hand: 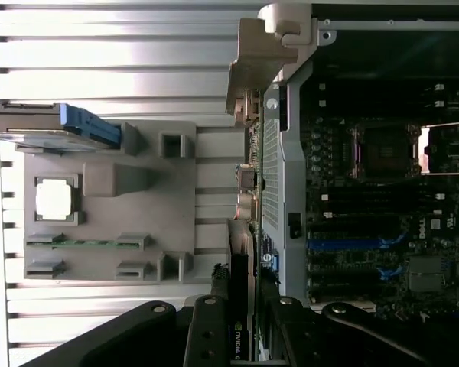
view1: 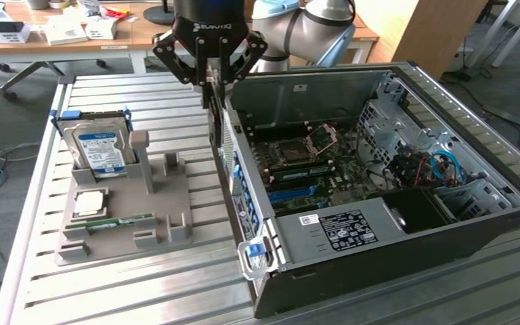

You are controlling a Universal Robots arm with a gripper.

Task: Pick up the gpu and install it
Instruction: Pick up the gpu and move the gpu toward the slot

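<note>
My gripper [view1: 212,76] is shut on the gpu [view1: 214,115], a thin dark card that hangs edge-on and upright below the fingers. It hovers over the rear wall of the open computer case [view1: 477,223], between the case and the grey parts holder [view1: 165,203]. In the wrist view the gpu [hand: 242,260] runs out from between the two black fingers [hand: 206,336] of the gripper [hand: 242,325], with white lettering on its edge. It lines up just outside the case wall, beside the blue slots [hand: 352,245] on the motherboard [hand: 367,191].
The holder carries an upright blue-labelled hard drive [view1: 97,150], a square processor chip [view1: 89,202] and a narrow green memory stick [view1: 120,221]. A grey power supply [view1: 351,230] sits at the case's near end. All rest on a slatted metal table [view1: 124,291].
</note>
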